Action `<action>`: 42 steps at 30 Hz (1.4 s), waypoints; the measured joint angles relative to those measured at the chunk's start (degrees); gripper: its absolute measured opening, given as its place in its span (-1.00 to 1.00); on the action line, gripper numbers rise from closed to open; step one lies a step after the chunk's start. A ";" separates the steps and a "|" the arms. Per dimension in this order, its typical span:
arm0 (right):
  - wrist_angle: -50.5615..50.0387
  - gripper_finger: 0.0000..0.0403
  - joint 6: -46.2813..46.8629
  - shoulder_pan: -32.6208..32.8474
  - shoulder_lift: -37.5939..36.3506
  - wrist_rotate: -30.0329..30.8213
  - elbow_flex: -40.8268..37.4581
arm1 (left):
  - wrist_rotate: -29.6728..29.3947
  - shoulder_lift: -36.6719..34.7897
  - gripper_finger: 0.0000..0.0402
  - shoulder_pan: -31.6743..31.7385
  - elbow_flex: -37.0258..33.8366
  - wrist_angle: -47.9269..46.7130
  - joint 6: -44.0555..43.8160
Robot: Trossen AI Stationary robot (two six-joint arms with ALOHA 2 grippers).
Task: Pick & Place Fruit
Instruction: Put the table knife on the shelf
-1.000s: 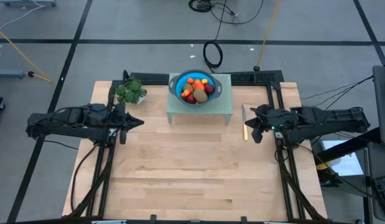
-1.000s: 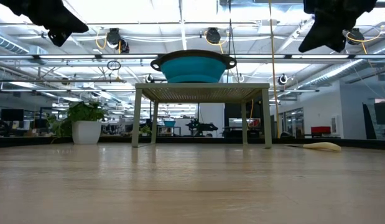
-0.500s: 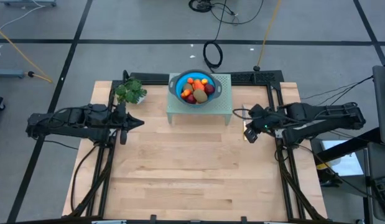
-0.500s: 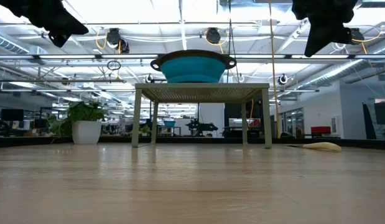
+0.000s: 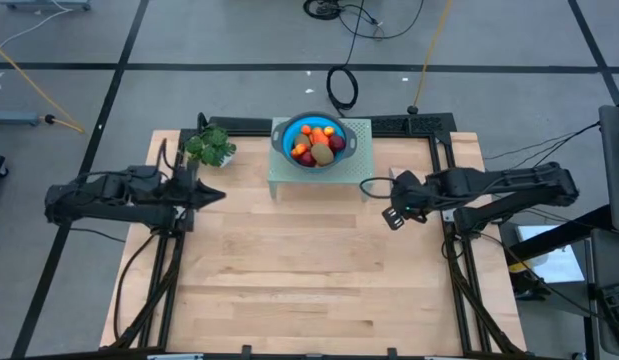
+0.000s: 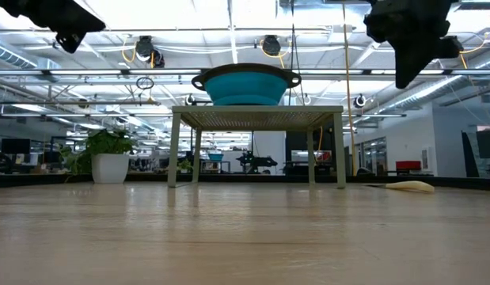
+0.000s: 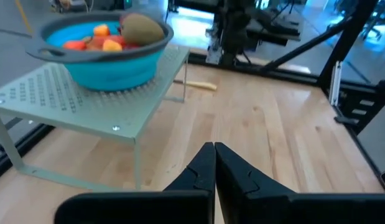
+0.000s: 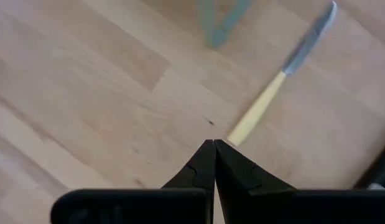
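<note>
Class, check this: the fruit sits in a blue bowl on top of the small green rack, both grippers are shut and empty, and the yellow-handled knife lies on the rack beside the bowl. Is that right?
Not quite. The knife lies on the wooden table beside the rack, as the right wrist view shows. The rest holds: the fruit is in the blue bowl on the rack, and the left gripper and right gripper are shut and empty.

One camera looks straight down overhead, one level at tabletop height; both share the round blue bowl [image 5: 314,143] [image 6: 245,84].
</note>
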 joint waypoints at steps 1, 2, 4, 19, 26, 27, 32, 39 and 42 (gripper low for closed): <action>-0.68 -1.00 0.66 0.00 0.23 0.00 0.00 | -0.04 -0.73 -0.99 0.01 -0.06 0.06 0.13; -1.06 -1.00 1.24 0.00 0.45 -0.02 0.00 | -0.06 -1.50 -0.99 0.01 -0.32 0.23 0.19; -1.56 -1.00 2.43 0.00 0.96 -0.27 0.00 | -0.08 -3.04 -0.97 0.01 -1.06 0.23 0.02; -1.84 -1.00 10.05 0.00 1.89 -1.20 -2.88 | -0.04 -13.12 -0.99 0.01 -10.18 6.09 -0.59; -1.52 -1.00 9.96 0.00 1.89 -1.22 -5.92 | 0.00 -15.27 -0.95 0.01 -11.06 5.92 -1.10; -1.30 -1.00 9.96 0.00 1.87 -1.22 -6.41 | 0.00 -15.25 -0.97 0.01 -11.06 5.86 -1.11; 0.41 -1.00 9.29 0.00 1.85 -1.14 -8.70 | 0.02 -15.23 -0.97 0.01 -11.10 5.15 -1.14; 3.33 -1.00 5.37 0.00 1.76 -1.07 -11.61 | 0.05 -15.23 -0.98 -0.01 -11.10 5.05 -1.95; 3.39 -0.98 4.57 0.00 1.76 -1.03 -12.99 | 0.05 -15.23 -0.98 0.01 -11.10 5.06 -1.94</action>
